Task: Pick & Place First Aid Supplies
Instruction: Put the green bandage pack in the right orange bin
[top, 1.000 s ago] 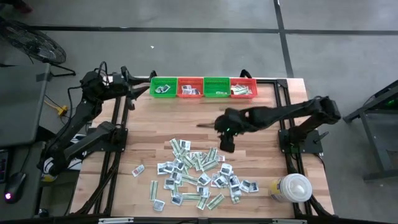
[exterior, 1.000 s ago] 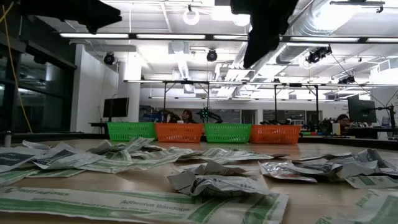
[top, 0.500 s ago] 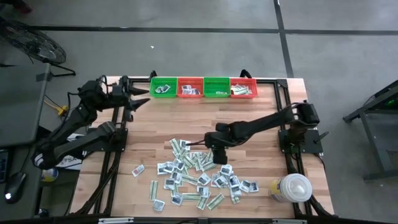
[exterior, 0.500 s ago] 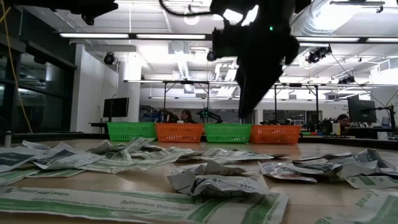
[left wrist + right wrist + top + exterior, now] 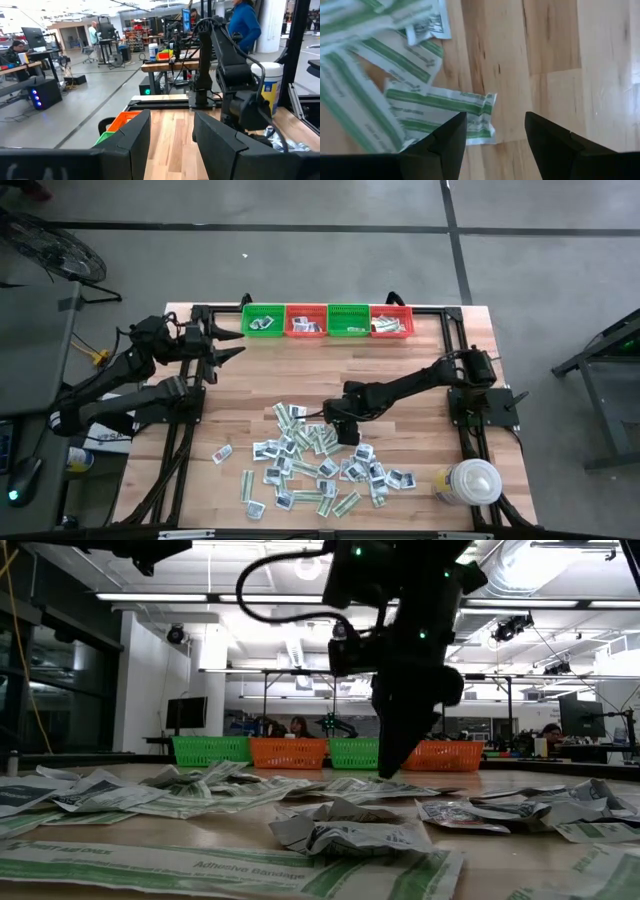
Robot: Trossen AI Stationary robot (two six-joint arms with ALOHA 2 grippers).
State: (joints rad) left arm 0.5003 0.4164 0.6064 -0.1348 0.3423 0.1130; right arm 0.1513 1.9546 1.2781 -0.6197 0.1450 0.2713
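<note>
The right end effector [image 5: 338,420] hangs low over the upper edge of the heap of first aid supplies [image 5: 320,460], which fills the lower centre of the high view on the wooden surface [image 5: 400,360]. Its two fingers stand apart with nothing between them. It probably sits at this rim because packets here lie singly and are easier to take than those buried in the middle of the heap.

In the right wrist view a pale-green strip packet [image 5: 440,112] lies flat just ahead of the fingers [image 5: 445,145]. Its long axis runs nearly across the frame, tilted slightly down to the right, with its torn-looking end toward the bare boards. The gap between the fingers lines up with that end, so it looks like the likely pick.

The four baskets [image 5: 326,321], green and orange in turn, line the top centre of the high view, well apart from the heap and already holding some packets.

The left end effector [image 5: 222,345] waits at upper left beside the baskets, fingers apart and empty
</note>
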